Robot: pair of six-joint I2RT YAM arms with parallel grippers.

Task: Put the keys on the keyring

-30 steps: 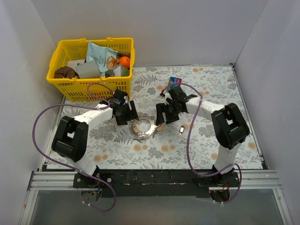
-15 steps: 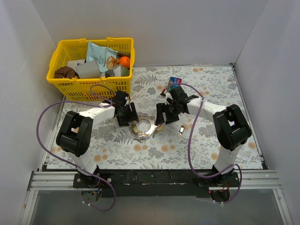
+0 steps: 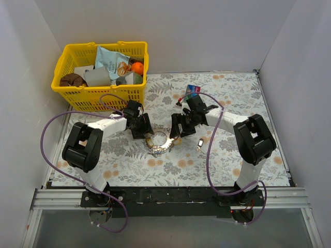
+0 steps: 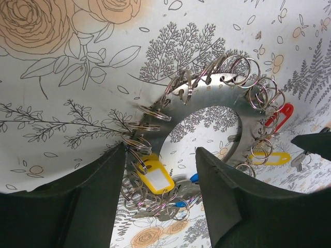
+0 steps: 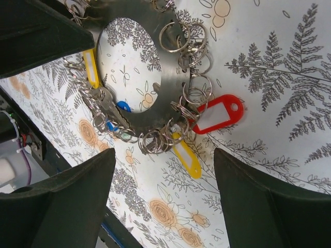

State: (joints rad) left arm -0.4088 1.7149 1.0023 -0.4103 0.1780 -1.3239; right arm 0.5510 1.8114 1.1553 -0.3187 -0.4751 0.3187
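The keyring (image 3: 158, 142), a flat toothed metal ring hung with many small split rings, lies mid-table. In the left wrist view the keyring (image 4: 207, 93) carries keys with a yellow tag (image 4: 158, 178), a red tag (image 4: 282, 114) and blue tags. My left gripper (image 4: 160, 178) stands open astride the ring's near rim, with the yellow tag between its fingers (image 4: 77, 201). My right gripper (image 5: 163, 170) is wide open beside the keyring (image 5: 170, 67), over a red tag (image 5: 217, 114) and a yellow tag (image 5: 187, 155). One loose key (image 3: 199, 142) lies to the right of the ring.
A yellow basket (image 3: 98, 67) filled with packets and an orange stands at the back left. A small blue box (image 3: 192, 91) lies behind the right arm. White walls enclose the floral tablecloth (image 3: 232, 103).
My left gripper has edged in over the keyring's left rim and its jaws have narrowed. The right gripper has shifted slightly left and stays wide open.
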